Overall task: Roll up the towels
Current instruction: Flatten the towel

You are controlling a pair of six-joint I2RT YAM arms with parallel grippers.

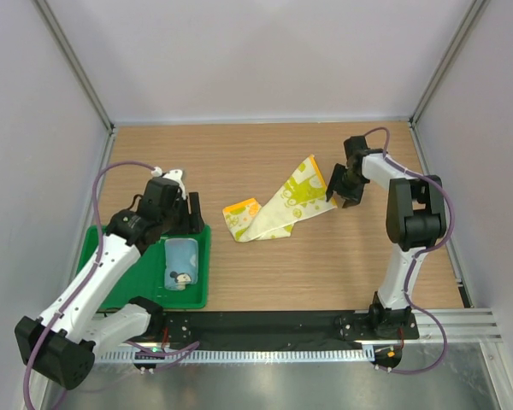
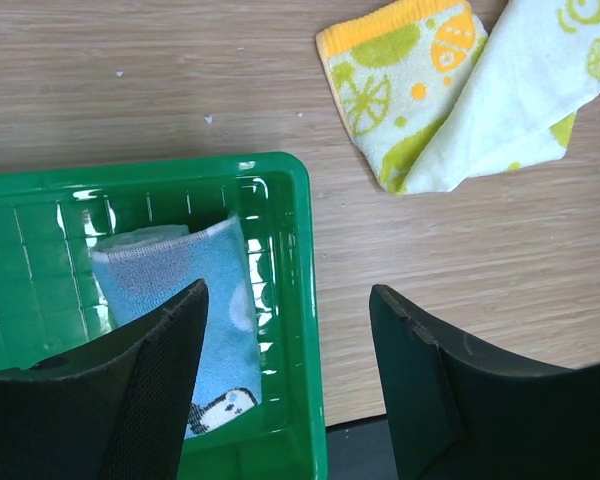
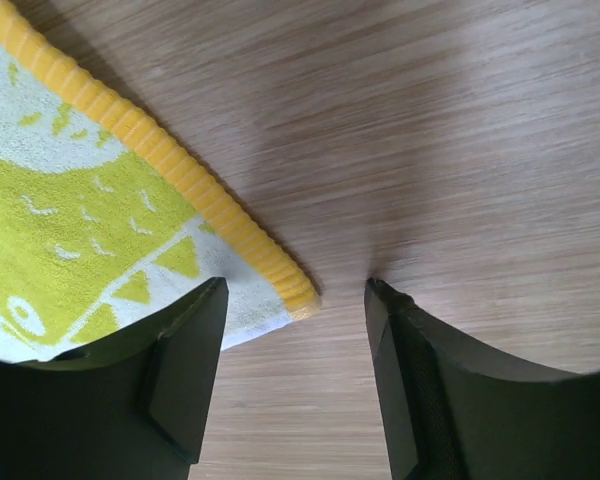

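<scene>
my left gripper [image 2: 288,292] spread apart with nothing in it, blue towel [image 2: 170,275] in the green tray [image 2: 280,165] at its 9 o'clock, right gripper [image 3: 295,288] also apart, yellow towel [image 3: 90,210] corner at its 10 o'clock, not pinched

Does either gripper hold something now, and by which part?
Nothing is held. The right gripper is open, the orange-edged corner of the yellow-cream printed cloth towel between its fingers but not pinched. The left gripper is open above the green plastic tray.

Left arm [image 1: 92,275] bent low at near left, left gripper [image 2: 290,300] pointing down, jaws apart and empty, right arm [image 1: 399,269] upright at right, right gripper [image 3: 295,290] lowered farther out, jaws apart
</scene>
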